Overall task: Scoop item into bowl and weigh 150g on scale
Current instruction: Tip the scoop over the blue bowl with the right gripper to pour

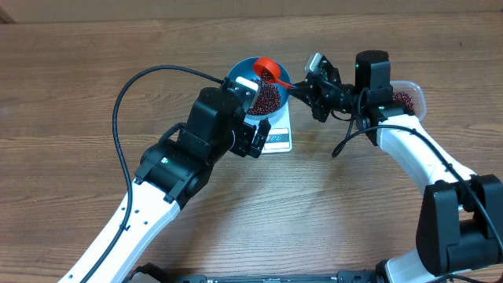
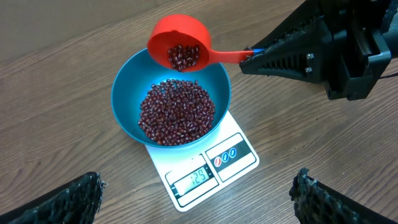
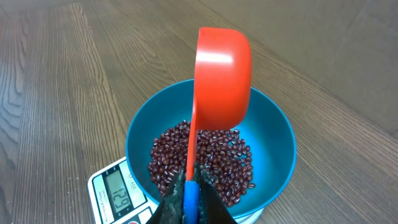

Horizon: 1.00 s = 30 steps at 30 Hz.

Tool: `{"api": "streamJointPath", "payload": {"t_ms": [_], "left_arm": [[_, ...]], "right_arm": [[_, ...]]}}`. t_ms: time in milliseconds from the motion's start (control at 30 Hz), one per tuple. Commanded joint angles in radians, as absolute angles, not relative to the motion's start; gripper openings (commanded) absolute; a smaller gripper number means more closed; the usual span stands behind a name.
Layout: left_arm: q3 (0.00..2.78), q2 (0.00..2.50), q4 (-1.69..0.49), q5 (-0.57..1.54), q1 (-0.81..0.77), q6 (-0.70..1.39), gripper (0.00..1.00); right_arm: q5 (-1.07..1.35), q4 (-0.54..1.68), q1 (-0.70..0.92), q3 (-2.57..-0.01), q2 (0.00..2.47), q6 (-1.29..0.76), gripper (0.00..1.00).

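Beans heap in the blue bowl on the scale just ahead of your right pincer, which clenches the red scoop, so tilt it slowly and trickle only a few grains while watching the display.

Brown wood-grain table, softly lit

Overhead straight down, wrist views close, oblique — sharing the bowl

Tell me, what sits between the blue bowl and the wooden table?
A small white kitchen scale: the blue bowl stands on it, and it lies flat on the table. The left wrist view shows it best.
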State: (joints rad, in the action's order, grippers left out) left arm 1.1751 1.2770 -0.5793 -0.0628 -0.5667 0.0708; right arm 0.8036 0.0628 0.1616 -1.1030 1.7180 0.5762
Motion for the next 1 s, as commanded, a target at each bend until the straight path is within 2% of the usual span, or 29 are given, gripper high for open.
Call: {"api": "streamJointPath", "payload": {"t_ms": [0,233,400,633,967], "left_arm": [[1.200,1.283,-0.578,-0.051,-0.562,0.059,0.99],[1.200,1.283,-0.579,-0.051,-0.562,0.059,1.00],[1.200,1.283,-0.579,-0.051,-0.562,0.059,0.99],[1.200,1.283,-0.579,-0.051,-0.562,0.059,1.00],[1.200,1.283,-0.579,-0.051,-0.562,0.059,1.00]], "right_arm": [[0.801,0.057,0.163,-1.112,1.719,0.581,0.04],[0.801,0.057,0.163,-1.112,1.719,0.583,0.04],[0.790,0.057,0.163,-1.112,1.719,0.743,0.04],[0.641,0.057,0.163,-1.112,1.719,0.916,0.04],[0.618,0.053,0.163,-1.112,1.719,0.925,0.04]]}}
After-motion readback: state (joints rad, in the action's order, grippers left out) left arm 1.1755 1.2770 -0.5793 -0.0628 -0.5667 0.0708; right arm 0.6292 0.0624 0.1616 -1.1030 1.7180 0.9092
